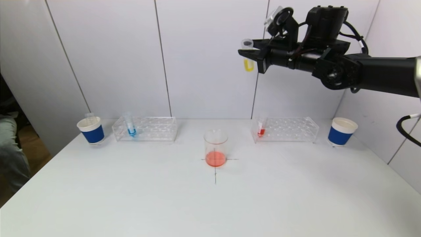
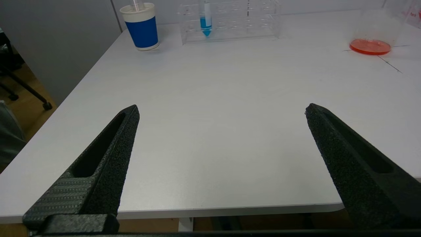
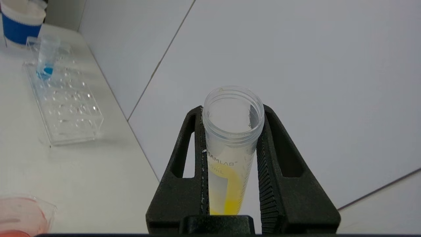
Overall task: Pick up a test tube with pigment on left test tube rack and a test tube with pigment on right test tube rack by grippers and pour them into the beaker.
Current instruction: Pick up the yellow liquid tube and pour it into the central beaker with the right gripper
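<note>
High above the table, the right pincer (image 1: 247, 52) reaches out level, pinching an upright yellow-pigment test tube (image 1: 248, 56).

overhead head view, two close wrist views

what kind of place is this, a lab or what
Probably a mock chemistry lab bench: clear test tube racks on a white table, a beaker of orange-red liquid, and the right gripper holding a tube of yellow pigment.

Right gripper (image 3: 230, 164) clamps a test tube of yellow pigment (image 3: 230, 158).
Between its fingers (image 3: 184, 177) the open-mouthed tube stands; beyond, a clear rack (image 3: 65, 105) holds a blue-filled tube (image 3: 46, 59), and the beaker (image 3: 23, 214) sits nearer.
</note>
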Controlling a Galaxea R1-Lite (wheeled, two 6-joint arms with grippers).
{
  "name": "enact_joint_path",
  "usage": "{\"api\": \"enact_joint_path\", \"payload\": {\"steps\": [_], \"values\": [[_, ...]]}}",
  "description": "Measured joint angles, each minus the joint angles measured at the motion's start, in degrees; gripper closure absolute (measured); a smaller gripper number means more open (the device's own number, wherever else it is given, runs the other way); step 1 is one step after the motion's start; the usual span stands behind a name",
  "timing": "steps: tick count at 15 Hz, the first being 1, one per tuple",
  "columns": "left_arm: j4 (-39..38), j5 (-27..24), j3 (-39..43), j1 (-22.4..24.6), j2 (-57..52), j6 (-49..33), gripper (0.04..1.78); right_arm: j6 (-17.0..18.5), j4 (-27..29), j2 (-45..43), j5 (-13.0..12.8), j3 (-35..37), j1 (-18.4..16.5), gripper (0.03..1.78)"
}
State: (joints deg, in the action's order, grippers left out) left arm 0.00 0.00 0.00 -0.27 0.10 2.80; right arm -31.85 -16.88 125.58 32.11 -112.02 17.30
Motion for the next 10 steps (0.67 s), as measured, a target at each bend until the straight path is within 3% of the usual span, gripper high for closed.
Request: {"api": "enact_joint_path", "payload": {"steps": [4, 10], "values": [[0.02, 0.0, 0.0, 0.0, 0.0, -0.02, 0.06, -12.0, 1.97, 2.99, 1.07, 0.15, 1.52, 1.33], [0.0, 0.0, 0.0, 0.02, 0.0, 0.0, 0.06, -18.22, -1.48, 5.71, 4.16, 2.46, 3.51, 1.33]]}}
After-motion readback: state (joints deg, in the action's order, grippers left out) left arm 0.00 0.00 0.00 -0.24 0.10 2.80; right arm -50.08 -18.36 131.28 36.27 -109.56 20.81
